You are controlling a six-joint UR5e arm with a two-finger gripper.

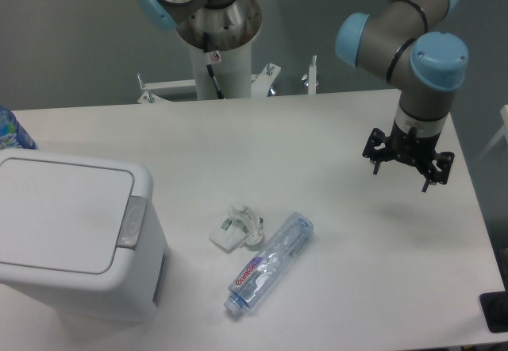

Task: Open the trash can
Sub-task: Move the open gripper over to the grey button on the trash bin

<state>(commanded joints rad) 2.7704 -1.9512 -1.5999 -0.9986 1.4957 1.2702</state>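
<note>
Hanging over the right side of the table (333,232), the gripper (408,159) points straight down and holds nothing. Its jaws look spread apart, with dark prongs sticking out on both sides, but the picture is too blurry to say how wide they are. It floats above bare table and touches no thing.

Far off to the left of the jaws, and lower in the picture, sits the trash can (75,236). It is the biggest thing on the table. Its flat lid (59,216) is down, so the can is shut. A grey button (132,222) sits on the rim, on the side that faces toward the jaws. That is handy, because the arm can probably reach it without going around the can.

Between the jaws and the can lie a clear plastic bottle (268,262) on its side and a small white wrapper (236,229) just beside it. They seem to be in the way only if the arm goes low.

The job has not started. The arm would likely need to cross left, above the bottle, and then press down on the button.
</note>
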